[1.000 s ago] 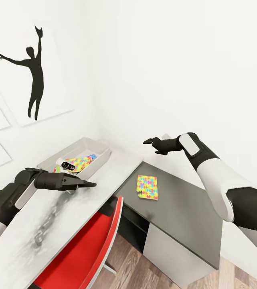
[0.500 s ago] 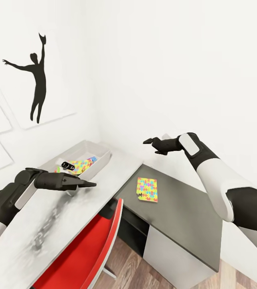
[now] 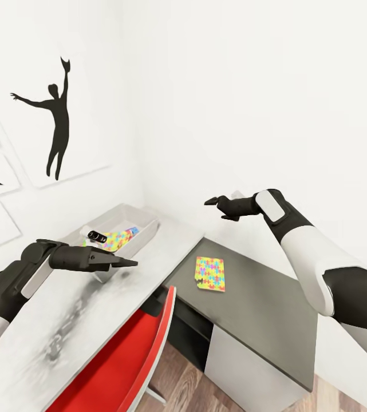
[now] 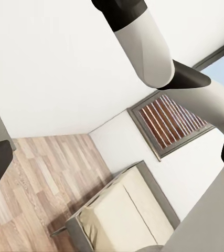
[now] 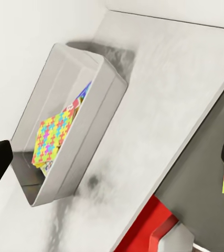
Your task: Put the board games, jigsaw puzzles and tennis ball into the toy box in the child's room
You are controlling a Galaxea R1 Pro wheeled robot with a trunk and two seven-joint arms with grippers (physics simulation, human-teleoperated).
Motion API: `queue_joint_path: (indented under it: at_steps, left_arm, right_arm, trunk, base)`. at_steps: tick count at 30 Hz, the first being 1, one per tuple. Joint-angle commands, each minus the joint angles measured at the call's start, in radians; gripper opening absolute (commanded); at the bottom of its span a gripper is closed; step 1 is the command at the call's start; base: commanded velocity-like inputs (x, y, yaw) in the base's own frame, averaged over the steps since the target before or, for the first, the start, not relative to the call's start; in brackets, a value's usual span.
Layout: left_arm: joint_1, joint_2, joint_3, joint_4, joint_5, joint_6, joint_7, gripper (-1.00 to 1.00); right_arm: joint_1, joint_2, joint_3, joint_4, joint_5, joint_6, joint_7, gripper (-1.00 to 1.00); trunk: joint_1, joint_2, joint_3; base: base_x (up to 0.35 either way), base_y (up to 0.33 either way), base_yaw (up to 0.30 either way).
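The light grey toy box stands at the far end of the pale table by the wall. One jigsaw puzzle lies inside it, with a blue and red edge showing beside it. A second jigsaw puzzle lies flat on the lower dark grey table. My left gripper hovers over the pale table, short of the toy box, open and empty. My right gripper hangs open and empty above the tables' corner. The bed is bare. The tennis ball is out of view.
A red chair is tucked under the pale table's near edge. A small black and white part of my left gripper shows in front of the toy box's near rim. Black silhouette pictures hang on the left wall. Wood floor lies open beside the bed.
The whole picture has shifted a little, so the camera has moved: the wall pictures drifted right and the tables slid slightly down. Both arms hold the same pose.
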Motion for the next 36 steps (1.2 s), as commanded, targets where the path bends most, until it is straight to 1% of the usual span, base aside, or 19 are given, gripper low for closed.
queue_joint_path:
  at_steps: [1,19,26,36]
  left_arm:
    - [-0.001,0.001,-0.003,0.000,0.000,0.011,-0.005,1.00]
    - [-0.001,0.002,-0.002,0.001,0.000,0.011,-0.005,1.00]
    - [0.000,0.002,-0.002,0.001,0.000,0.011,-0.005,1.00]
    - [0.000,0.003,-0.002,0.001,0.000,0.011,-0.005,1.00]
  right_arm:
    - [-0.001,-0.001,0.005,0.000,0.005,0.002,0.006,1.00]
    - [-0.001,-0.001,0.007,0.001,0.005,0.001,0.006,1.00]
    - [-0.001,-0.001,0.007,0.001,0.005,-0.023,0.006,1.00]
    - [-0.001,-0.001,0.007,0.001,0.005,-0.030,0.007,1.00]
  trunk:
    - [0.001,-0.002,0.000]
    - [0.001,-0.002,0.029]
    - [0.001,-0.002,0.041]
    - [0.001,-0.002,0.057]
  base:
    - [0.000,0.000,0.000]
    - [0.000,0.000,0.000]
    - [0.000,0.000,0.000]
    - [0.000,0.000,0.000]
